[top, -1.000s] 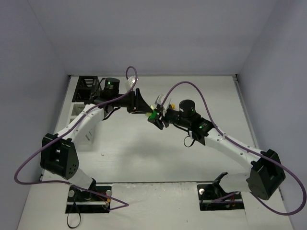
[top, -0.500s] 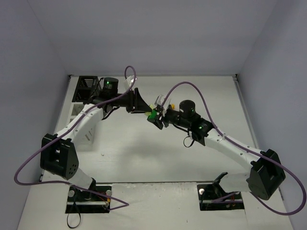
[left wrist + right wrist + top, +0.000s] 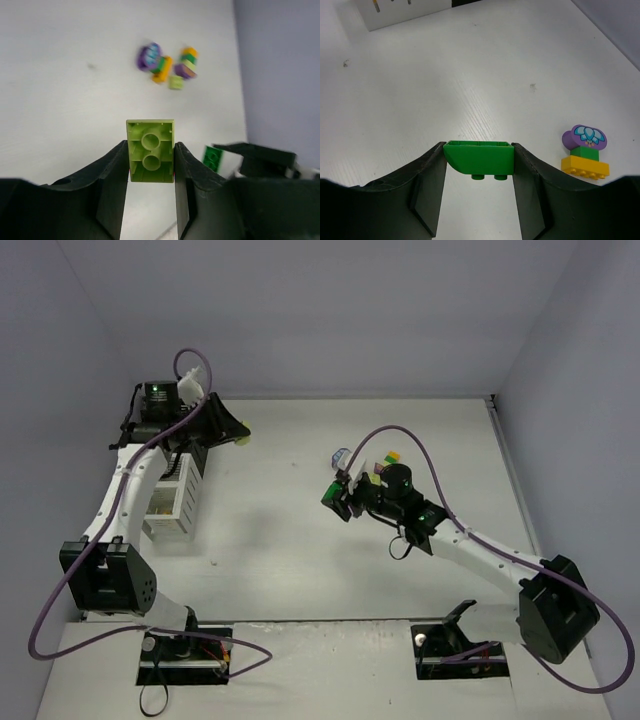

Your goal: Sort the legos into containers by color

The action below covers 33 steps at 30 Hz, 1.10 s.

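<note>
Has swung the left gripper, pinched narrowly on a light green brick, from mid-table to just beside the far end of the bin row. Keeps a dark green brick clamped in the right gripper, well right of the bins. Pair split; probably ready for binning by color. More stacked legos farther right.

Grippers: I am counting two, left gripper and right gripper.
Held bricks: two, a light green brick and a dark green brick (one per gripper).
Stacks on the table: I am seeing two, purple-topped stack and orange-topped stack.
Loose bricks: one, a small pale green brick.
White bins: I am not getting a count, partly hidden.
</note>
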Motion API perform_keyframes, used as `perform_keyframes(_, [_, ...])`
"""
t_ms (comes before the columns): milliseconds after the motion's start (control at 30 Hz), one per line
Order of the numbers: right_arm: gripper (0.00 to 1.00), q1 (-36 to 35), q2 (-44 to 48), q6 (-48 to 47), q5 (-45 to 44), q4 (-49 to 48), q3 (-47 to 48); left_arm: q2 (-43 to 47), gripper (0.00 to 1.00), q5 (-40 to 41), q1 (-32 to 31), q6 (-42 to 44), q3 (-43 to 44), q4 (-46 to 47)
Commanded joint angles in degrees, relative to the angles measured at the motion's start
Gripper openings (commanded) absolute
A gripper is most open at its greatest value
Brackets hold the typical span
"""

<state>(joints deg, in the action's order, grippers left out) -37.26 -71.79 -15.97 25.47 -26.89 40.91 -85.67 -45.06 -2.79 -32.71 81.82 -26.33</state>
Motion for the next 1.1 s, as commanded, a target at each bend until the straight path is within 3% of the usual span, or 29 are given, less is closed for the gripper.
perform_keyframes(0, [0.04,0.52,2.44,2.25,-1.04,-7.20,-0.47,0.07,0.00,18.03,2.08,8.17,6.06,-6.01])
perform_keyframes(33, [0.04,0.52,2.44,2.69,-1.04,-8.42,-0.82,-1.16,0.00,26.08,2.43,8.71,7.20,-6.19])
perform_keyframes(233, [0.04,0.96,3.50,5.07,1.24,-13.01,-3.90,-7.75,0.00,43.63,6.91,10.47,12.04,-4.53])
perform_keyframes(533, [0.04,1.04,3.23,5.24,1.24,-12.74,-3.82,-19.09,0.03,49.18,10.61,11.53,20.04,-5.49])
perform_keyframes(633, [0.04,1.13,3.23,5.33,1.42,-12.83,-3.90,-22.87,0.09,50.77,10.70,11.53,22.68,-6.54])
perform_keyframes(867, [0.05,1.22,2.71,5.24,1.42,-12.92,-3.73,-23.23,0.35,51.12,10.70,10.82,23.65,-7.77])
perform_keyframes(900, [0.05,1.22,2.71,5.24,1.51,-12.92,-3.81,-22.97,0.45,50.95,10.78,10.74,23.56,-7.95])
perform_keyframes(1000, [0.05,1.22,2.62,5.33,2.03,-13.45,-3.73,-21.21,0.63,49.90,10.70,10.30,23.03,-8.13])
perform_keyframes(1067, [0.05,1.13,2.53,5.33,2.91,-13.53,-3.38,-19.28,0.66,48.58,10.61,9.77,22.86,-8.82])
